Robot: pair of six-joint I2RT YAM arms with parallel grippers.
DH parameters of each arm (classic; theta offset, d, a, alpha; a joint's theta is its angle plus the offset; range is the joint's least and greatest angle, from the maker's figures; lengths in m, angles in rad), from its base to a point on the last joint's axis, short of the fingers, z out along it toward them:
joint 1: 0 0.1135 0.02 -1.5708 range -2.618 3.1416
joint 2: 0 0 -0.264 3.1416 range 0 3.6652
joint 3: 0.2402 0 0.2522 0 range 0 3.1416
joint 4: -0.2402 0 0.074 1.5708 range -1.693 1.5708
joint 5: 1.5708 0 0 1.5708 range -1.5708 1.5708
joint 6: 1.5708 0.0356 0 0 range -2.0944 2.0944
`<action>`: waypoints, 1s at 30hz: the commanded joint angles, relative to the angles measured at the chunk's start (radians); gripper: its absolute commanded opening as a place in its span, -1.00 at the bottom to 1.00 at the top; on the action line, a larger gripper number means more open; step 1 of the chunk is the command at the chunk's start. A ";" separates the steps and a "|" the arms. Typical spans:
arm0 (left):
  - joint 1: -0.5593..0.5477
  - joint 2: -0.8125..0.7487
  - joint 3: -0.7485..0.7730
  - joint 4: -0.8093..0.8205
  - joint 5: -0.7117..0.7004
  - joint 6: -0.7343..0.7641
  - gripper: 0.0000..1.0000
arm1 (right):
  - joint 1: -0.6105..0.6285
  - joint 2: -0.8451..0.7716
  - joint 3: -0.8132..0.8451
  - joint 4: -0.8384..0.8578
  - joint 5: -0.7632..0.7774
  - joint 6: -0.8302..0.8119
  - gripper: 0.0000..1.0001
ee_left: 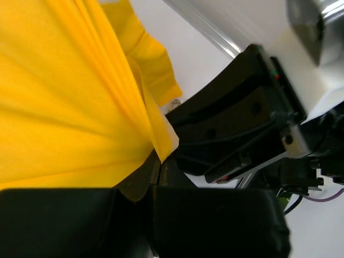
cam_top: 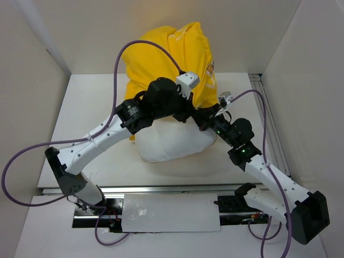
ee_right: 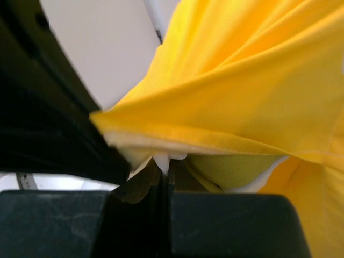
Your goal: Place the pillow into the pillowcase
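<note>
1. The pillow (cam_top: 172,148) hangs from the grippers over the middle of the table (cam_top: 91,107); its near end bulges out white and bare, and its far part is under yellow cloth
2. The pillowcase (cam_top: 161,54) covers that far part and heaps up high toward the back wall; its open edge runs across the pillow
3. The left gripper (ee_left: 158,161) is closed on a fold of that edge, with yellow cloth fanning out from between its jaws
4. The right gripper (ee_right: 161,169) is also closed on the hem. A sliver of white sits in the pinch under the yellow; it may be pillow cloth or the case's inner side, and the close view is too cramped to say which
5. I judge the job to be roughly half done, since the near end is not yet inside
6. If the right jaws do hold pillow cloth along with the hem, a pull toward the near edge would drag the pillow along instead of sliding the case over it
7. Both pinches are thin and sit at the very edge, so a hard tug against the puffy filling could slip the cloth free
8. The two grippers stand close beside each other, so a careless sideways move could knock one into the other
</note>
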State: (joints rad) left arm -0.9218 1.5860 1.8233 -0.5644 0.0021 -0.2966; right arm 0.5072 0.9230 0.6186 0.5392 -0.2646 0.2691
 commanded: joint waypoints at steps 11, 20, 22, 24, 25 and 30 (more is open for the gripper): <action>-0.055 -0.012 -0.324 0.199 0.323 -0.185 -1.00 | -0.006 0.031 -0.183 0.419 0.386 0.168 -1.00; -0.066 0.091 -0.364 0.255 0.417 -0.213 -1.00 | -0.006 0.151 -0.237 0.588 0.498 0.254 -1.00; -0.066 0.120 -0.375 0.255 0.426 -0.222 -1.00 | -0.006 0.160 -0.237 0.599 0.551 0.266 -1.00; -0.066 0.141 -0.391 0.299 0.490 -0.237 -1.00 | -0.006 0.172 -0.237 0.614 0.580 0.291 -1.00; -0.066 0.166 -0.391 0.299 0.505 -0.237 -1.00 | -0.006 0.187 -0.237 0.628 0.581 0.291 -1.00; -0.057 0.226 -0.287 0.212 0.400 -0.208 -0.99 | -0.029 0.214 -0.177 0.538 0.509 0.256 -1.00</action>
State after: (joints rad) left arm -0.9054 1.7515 1.4673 -0.2874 0.1974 -0.4549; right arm 0.4946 1.1477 0.3206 0.7715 0.1745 0.4927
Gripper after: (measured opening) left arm 0.057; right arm 0.046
